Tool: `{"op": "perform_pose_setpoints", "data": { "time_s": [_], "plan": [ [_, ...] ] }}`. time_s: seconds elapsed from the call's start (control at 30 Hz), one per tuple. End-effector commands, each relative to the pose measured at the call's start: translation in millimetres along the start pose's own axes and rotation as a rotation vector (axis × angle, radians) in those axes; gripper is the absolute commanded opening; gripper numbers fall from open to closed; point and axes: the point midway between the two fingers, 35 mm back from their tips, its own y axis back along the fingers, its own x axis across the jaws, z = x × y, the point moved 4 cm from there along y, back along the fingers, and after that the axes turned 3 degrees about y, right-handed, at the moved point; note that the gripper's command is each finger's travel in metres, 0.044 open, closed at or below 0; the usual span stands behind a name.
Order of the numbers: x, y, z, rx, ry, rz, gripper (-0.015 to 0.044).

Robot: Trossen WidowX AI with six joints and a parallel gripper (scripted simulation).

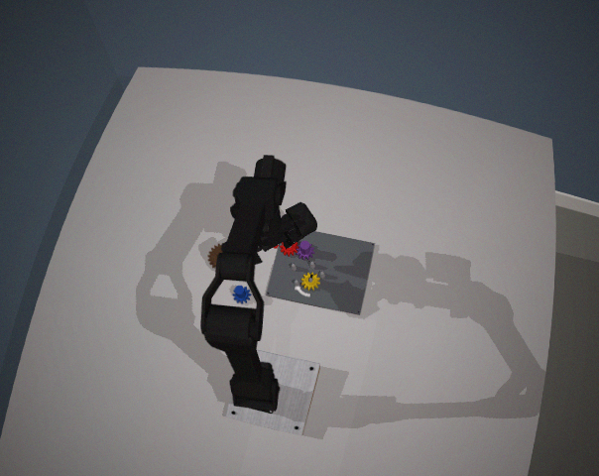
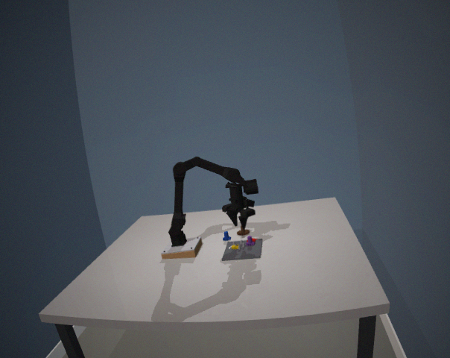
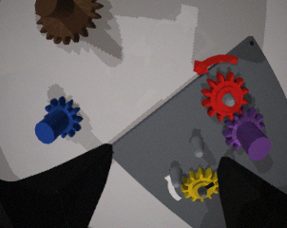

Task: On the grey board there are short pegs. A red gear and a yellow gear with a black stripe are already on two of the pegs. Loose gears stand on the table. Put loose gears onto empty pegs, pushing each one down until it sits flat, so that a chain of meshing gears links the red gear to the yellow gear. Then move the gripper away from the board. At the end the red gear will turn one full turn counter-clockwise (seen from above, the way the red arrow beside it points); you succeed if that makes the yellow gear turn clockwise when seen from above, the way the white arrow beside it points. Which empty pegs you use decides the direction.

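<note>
The grey board [image 1: 358,256] [image 2: 252,254] [image 3: 153,138] bears the red gear [image 1: 289,249] [image 2: 253,240] [image 3: 213,99] and the yellow gear [image 1: 310,284] [image 2: 235,247] [image 3: 192,184]. A purple gear [image 1: 304,250] [image 2: 249,241] [image 3: 254,139] with a tall handle is on the board, beside the red gear with teeth close together. A blue gear [image 1: 241,294] [image 2: 226,236] [image 3: 53,124] and a larger brown gear [image 1: 215,256] [image 2: 243,232] [image 3: 67,26] stand on the table. My gripper [image 2: 239,227] [image 3: 166,159] is open and empty, above the table between the brown gear and board.
Several bare pegs are on the board, among them one peg [image 1: 293,266] [image 3: 197,146] between the red and yellow gears and another [image 1: 296,282] [image 3: 176,176] beside the yellow gear. The red arrow [image 3: 217,62] and white arrow [image 1: 298,289] [image 3: 172,188] lie beside their gears.
</note>
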Motion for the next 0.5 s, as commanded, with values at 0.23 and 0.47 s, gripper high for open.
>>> {"op": "perform_pose_setpoints", "data": {
  "time_s": [0.23, 0.47],
  "plan": [
    [102.4, -5.5, -14.6, -0.015, 0.029, 0.001, 0.044],
    [101.0, -26.8, -15.0, -0.014, 0.029, 0.001, 0.044]
  ]
}}
